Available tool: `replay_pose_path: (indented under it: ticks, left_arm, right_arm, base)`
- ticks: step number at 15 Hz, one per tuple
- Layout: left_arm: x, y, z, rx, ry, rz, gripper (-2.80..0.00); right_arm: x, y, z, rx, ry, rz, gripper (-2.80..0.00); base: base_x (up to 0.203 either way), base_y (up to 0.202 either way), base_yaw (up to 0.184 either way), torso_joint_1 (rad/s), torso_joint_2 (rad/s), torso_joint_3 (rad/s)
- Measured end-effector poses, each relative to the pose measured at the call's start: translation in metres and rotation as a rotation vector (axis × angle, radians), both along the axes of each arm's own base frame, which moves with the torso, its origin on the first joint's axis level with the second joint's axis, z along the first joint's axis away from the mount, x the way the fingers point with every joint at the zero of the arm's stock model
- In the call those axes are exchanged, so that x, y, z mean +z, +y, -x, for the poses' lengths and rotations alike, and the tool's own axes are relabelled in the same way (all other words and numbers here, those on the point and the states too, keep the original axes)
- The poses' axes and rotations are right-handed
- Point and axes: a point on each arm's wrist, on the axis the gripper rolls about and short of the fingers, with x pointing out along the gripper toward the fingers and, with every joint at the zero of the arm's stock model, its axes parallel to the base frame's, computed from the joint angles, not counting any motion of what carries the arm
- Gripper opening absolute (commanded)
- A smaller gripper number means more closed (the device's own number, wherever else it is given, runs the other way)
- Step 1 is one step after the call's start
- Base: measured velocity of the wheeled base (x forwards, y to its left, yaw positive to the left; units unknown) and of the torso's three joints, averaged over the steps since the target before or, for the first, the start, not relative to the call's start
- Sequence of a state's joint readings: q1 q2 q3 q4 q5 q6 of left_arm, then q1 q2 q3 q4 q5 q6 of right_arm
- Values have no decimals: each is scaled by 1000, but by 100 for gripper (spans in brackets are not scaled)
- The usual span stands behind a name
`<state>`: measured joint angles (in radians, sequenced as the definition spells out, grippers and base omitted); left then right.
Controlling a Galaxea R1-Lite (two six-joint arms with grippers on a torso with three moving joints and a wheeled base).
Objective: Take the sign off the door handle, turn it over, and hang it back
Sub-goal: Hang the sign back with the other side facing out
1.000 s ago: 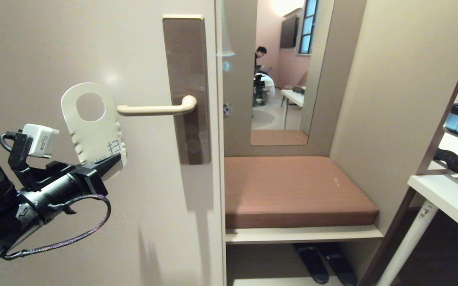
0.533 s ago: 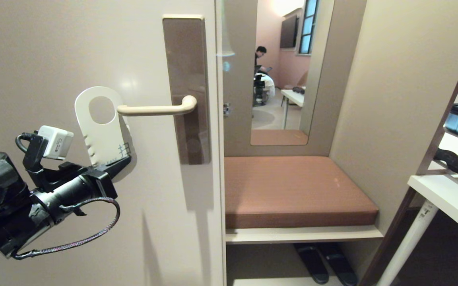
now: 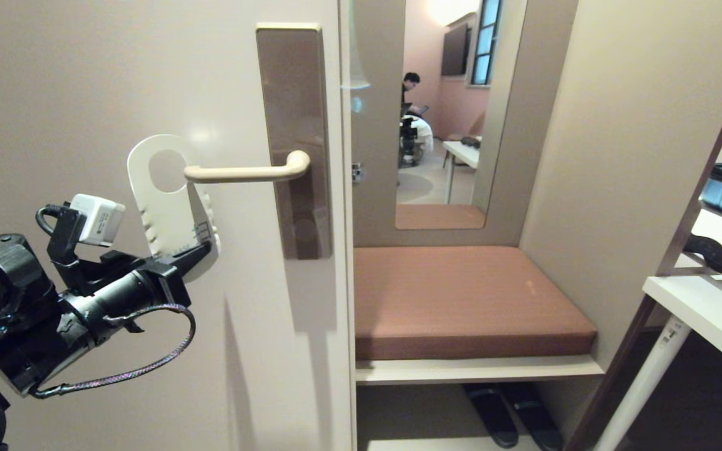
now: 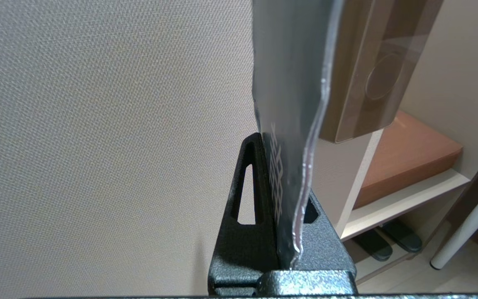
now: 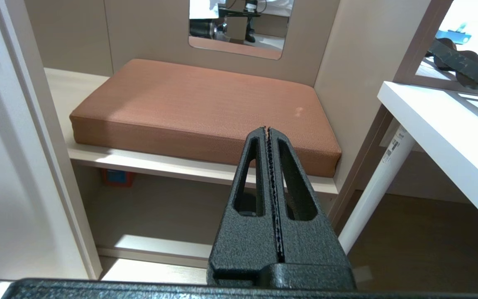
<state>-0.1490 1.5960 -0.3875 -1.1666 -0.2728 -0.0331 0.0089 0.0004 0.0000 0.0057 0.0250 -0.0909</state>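
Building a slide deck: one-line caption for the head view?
Left gripper holds the sign white side out, its hole at the door handle tip.

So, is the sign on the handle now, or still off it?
Not hung yet. The handle's free tip just reaches the sign's hole, and the left tool grips the sign's lower end.

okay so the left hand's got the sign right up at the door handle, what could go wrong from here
The sign's oval hole only just meets the curved tip of the door handle; a slight misalignment could make the card butt against the lever and bend.

The left hand pinches only the sign's bottom edge, so the card might pivot or slip.

Released before it is threaded, it would likely fall.
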Motion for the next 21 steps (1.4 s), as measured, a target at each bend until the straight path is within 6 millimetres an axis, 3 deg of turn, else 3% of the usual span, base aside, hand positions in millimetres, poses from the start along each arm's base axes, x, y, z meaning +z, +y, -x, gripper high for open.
replay_pose_path:
  ticks: [8, 21]
  left_arm:
    - [-3, -3, -12, -4, 3, -2, -280]
    - [-4, -37, -8, -93, -6, -25, -280]
  right_arm:
    - [0, 0, 0, 1, 0, 0, -280]
    - [0, 0, 0, 1, 0, 0, -280]
  base:
    - [0, 0, 0, 0, 0, 0]
    - [0, 0, 0, 0, 0, 0]
